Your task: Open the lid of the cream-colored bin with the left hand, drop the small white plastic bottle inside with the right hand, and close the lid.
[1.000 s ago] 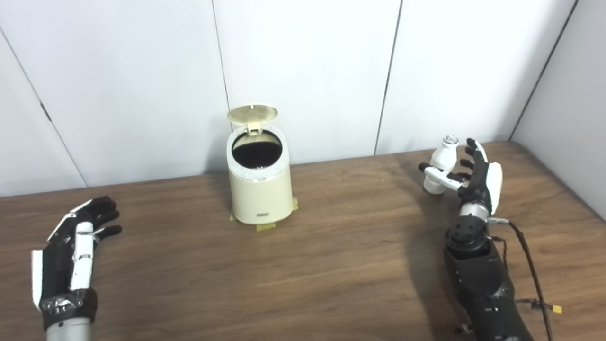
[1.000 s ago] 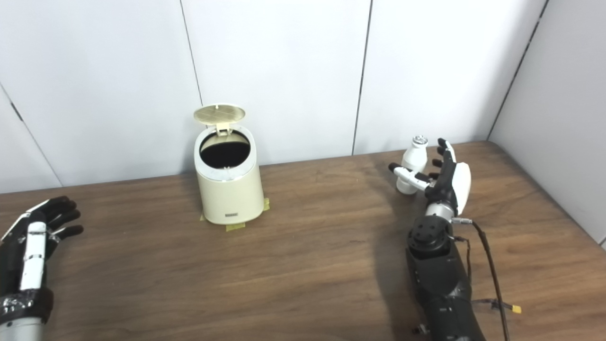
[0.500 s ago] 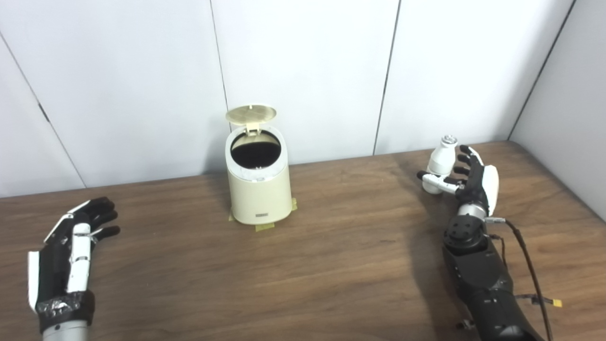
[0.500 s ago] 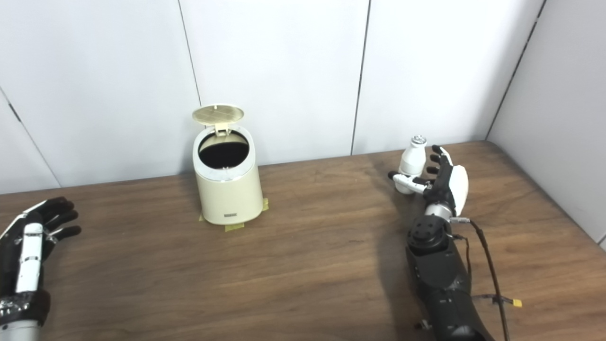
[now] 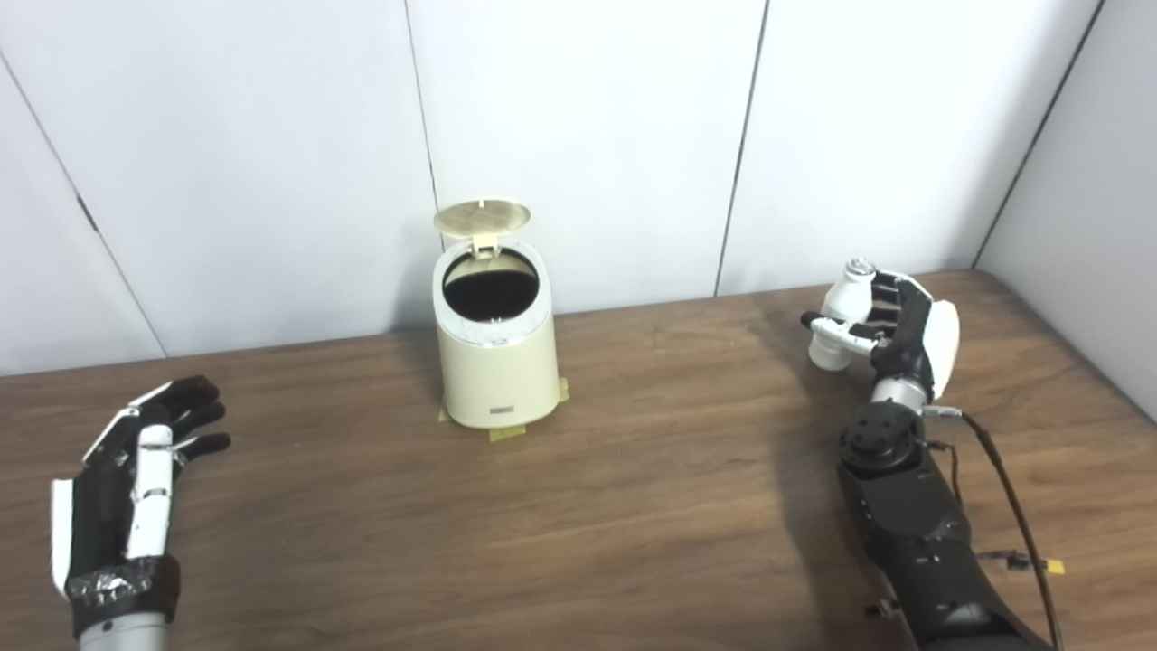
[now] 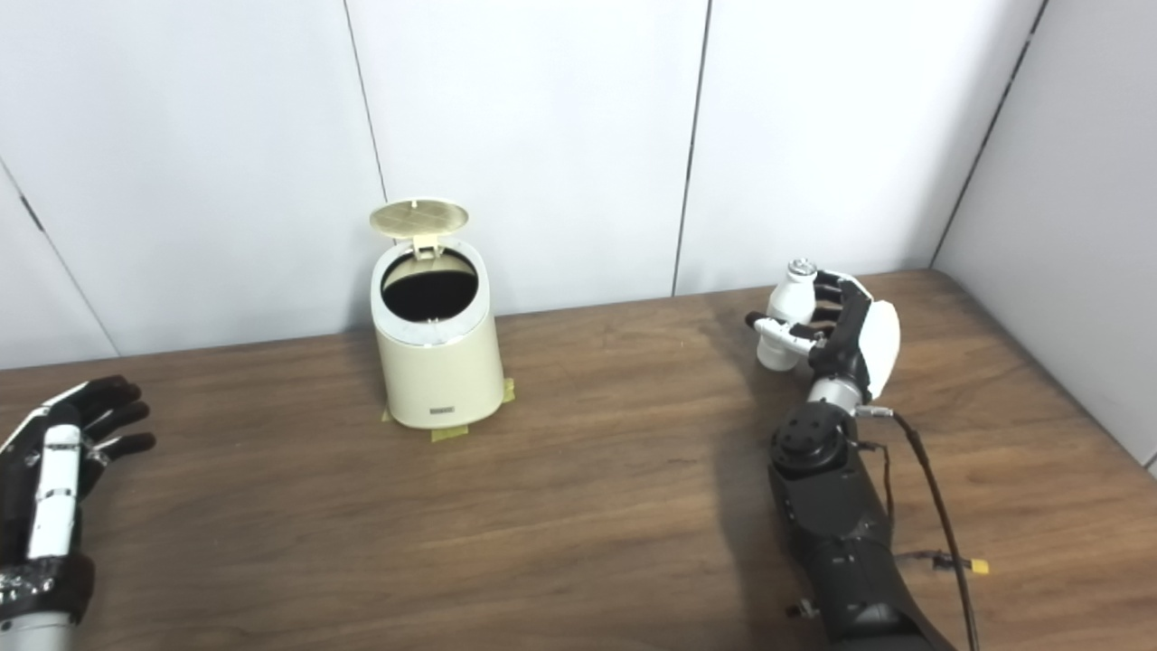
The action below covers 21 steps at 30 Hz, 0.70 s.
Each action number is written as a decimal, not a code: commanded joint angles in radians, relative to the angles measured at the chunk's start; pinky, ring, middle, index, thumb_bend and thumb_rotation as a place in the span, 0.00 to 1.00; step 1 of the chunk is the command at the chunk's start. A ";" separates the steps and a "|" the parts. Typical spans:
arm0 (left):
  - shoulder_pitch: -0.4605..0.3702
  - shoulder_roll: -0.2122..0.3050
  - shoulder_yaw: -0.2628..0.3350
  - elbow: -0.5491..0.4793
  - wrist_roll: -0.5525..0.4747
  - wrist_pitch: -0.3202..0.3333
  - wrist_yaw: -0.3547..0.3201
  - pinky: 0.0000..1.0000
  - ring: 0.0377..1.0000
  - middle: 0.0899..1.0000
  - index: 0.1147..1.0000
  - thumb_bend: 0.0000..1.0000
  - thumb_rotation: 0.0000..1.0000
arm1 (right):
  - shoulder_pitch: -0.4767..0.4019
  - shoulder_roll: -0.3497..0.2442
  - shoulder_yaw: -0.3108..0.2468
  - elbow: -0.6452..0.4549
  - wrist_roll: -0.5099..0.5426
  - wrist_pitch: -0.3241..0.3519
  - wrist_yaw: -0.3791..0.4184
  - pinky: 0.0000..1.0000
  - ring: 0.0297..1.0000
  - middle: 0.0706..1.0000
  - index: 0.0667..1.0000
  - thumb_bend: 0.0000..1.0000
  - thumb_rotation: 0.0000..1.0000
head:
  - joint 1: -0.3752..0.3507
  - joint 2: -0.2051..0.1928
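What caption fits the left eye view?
Right hand closing around the white bottle; bin lid open, left hand idle.

Interior of the cream-colored bin [image 5: 495, 362]: dark, contents indiscernible. Small label on its front: too small to read. Lower part of the small white plastic bottle [image 5: 837, 318]: partly covered by the right robot hand [image 5: 895, 339]; grip contact possibly incomplete. Left robot hand [image 6: 50, 461]: wrist cut by the bottom edge.
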 commanded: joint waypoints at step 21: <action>-0.018 0.002 -0.015 -0.041 0.019 0.010 0.003 0.66 0.72 0.70 0.67 0.24 0.71 | -0.038 -0.037 0.012 -0.090 0.019 -0.038 0.015 0.38 0.43 0.47 0.44 0.52 0.00 | -0.003 -0.002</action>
